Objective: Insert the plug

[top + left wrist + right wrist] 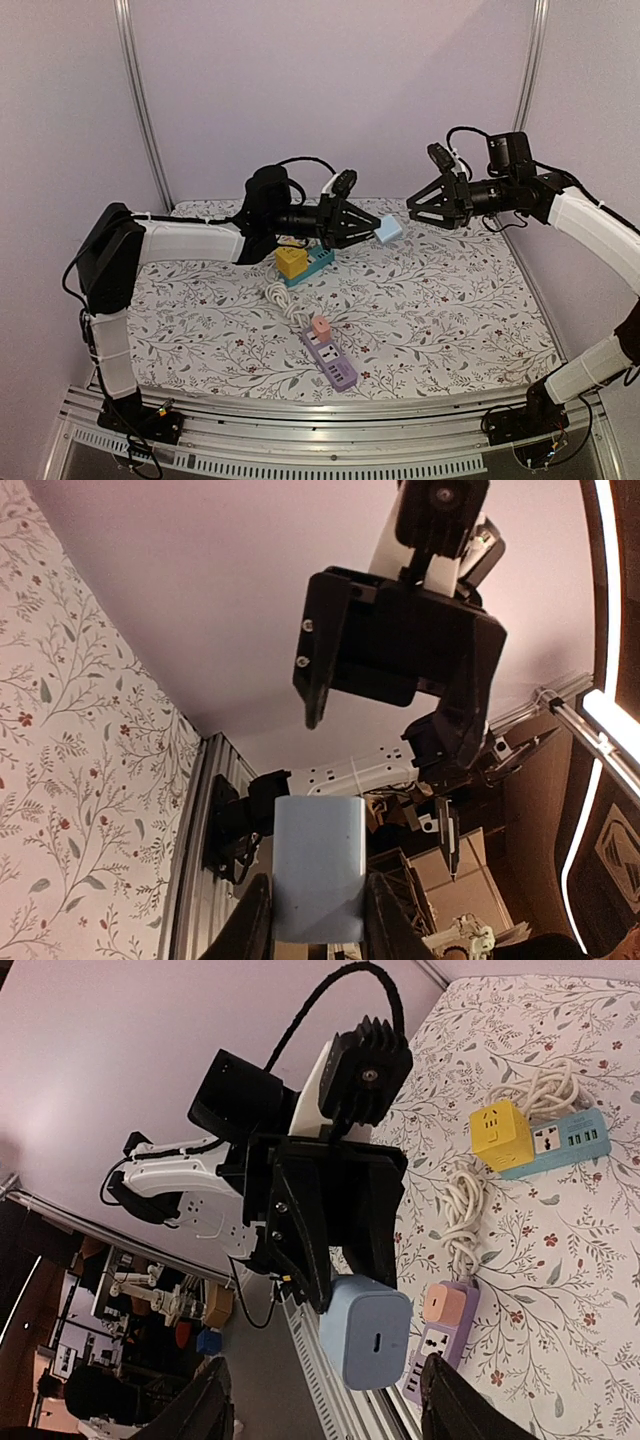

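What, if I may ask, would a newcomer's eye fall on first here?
The light blue plug block held in mid-air by the left end effector stands out first, with the open right end effector facing it close by. Below, on the floral tablecloth, are a purple power strip and a yellow cube adapter.

Top view evenly lit w/ soft diffuse light, only faint shadows on the tabletop (450, 300), a bit grainy; left wrist view has blown-out glare from a light strip (612, 715) at right edge; both wrist views show near jaws blurred, wide-angle bending twd edges, dim bkgd.
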You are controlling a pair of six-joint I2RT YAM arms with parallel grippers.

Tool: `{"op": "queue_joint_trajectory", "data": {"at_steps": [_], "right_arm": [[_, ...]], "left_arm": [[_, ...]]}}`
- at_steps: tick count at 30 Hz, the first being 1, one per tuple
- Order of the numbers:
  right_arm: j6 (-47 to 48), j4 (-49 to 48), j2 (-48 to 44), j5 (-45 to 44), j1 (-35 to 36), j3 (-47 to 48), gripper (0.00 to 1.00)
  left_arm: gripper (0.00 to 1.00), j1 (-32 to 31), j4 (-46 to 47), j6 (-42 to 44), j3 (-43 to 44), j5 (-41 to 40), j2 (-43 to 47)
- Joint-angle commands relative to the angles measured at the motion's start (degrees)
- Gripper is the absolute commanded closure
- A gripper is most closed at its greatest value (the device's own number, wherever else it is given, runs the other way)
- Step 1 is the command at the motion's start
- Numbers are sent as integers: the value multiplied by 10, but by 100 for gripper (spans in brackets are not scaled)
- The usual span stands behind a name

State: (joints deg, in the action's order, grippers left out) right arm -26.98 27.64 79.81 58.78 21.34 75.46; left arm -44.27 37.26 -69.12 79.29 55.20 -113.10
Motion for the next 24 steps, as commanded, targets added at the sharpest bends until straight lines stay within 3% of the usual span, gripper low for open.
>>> {"op": "queue_joint_trajectory", "data": {"at_steps": [1, 12, 24], "right_arm": [[-10, -17, 23, 59, 26, 10, 38], [-50, -39, 38, 62, 75, 21, 42], [-88, -41, 26, 65, 97, 17, 46]], "left_arm": [[100, 13, 178, -129, -7, 59, 30], [100, 15, 183, -135, -16, 94, 47], [100, 15, -36, 36, 20, 98, 60]]}}
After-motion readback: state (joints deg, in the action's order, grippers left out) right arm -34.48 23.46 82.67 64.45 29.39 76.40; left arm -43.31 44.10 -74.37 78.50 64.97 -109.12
